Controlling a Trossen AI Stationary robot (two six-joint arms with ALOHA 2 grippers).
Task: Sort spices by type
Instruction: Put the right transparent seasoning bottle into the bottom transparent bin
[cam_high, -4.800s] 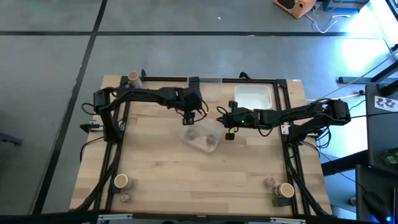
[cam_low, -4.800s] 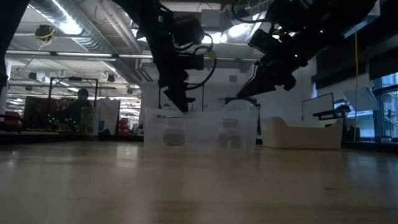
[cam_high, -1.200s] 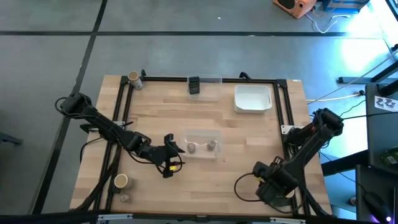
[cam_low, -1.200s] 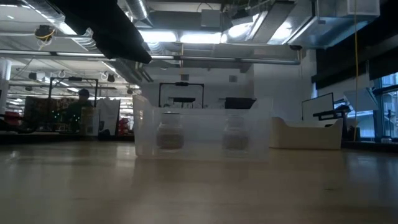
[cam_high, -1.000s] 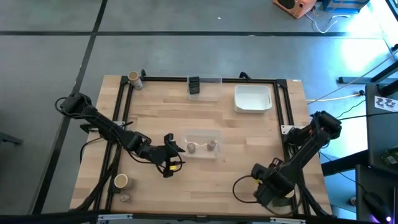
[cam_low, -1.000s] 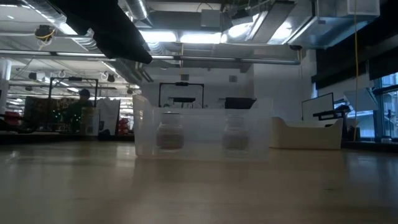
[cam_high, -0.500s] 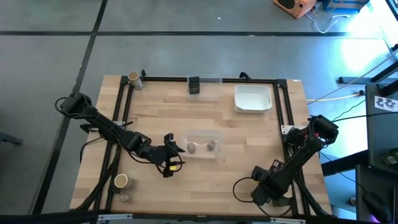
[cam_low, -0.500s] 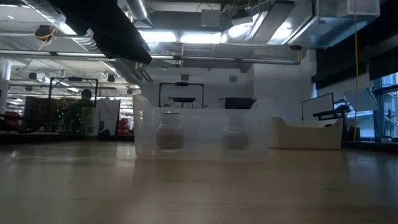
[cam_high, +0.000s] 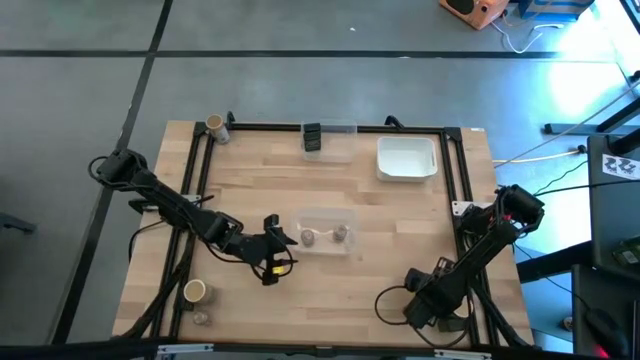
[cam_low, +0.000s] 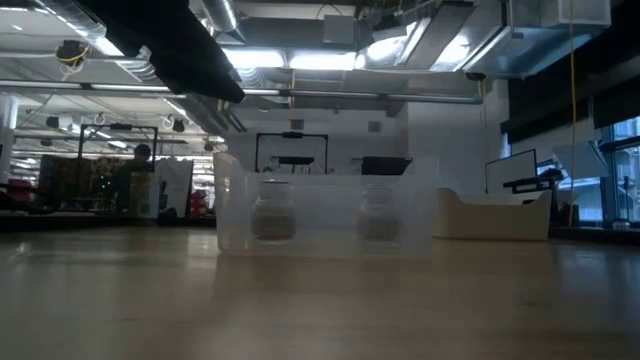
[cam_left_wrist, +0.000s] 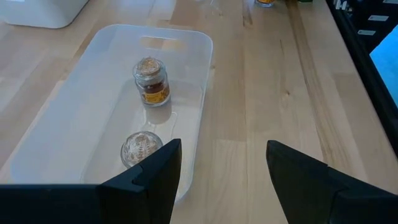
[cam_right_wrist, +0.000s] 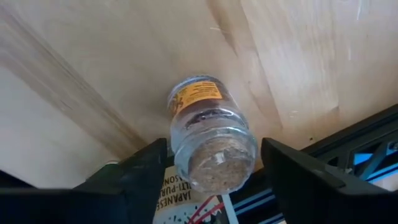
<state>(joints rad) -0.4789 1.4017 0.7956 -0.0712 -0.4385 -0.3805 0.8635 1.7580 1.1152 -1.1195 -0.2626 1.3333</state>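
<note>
We note the right gripper (cam_right_wrist: 208, 165) low at the table's near right corner, directly over a jar (cam_right_wrist: 211, 134); the jar stands upright, cork top toward the wrist, square between the two fingers (cam_right_wrist: 140, 171); jaws spread wider than the jar, not touching it, nothing held; its axis runs along the approach line, so we judge a straight descent and close should take it; a printed label shows just beside it.

Left gripper (cam_left_wrist: 217, 171) hangs open and empty beside the central bin (cam_left_wrist: 199, 81); two jars (cam_left_wrist: 151, 82) stand inside that bin; the left arm (cam_high: 180, 210) is well away from the corner jar; right is nearer.
</note>
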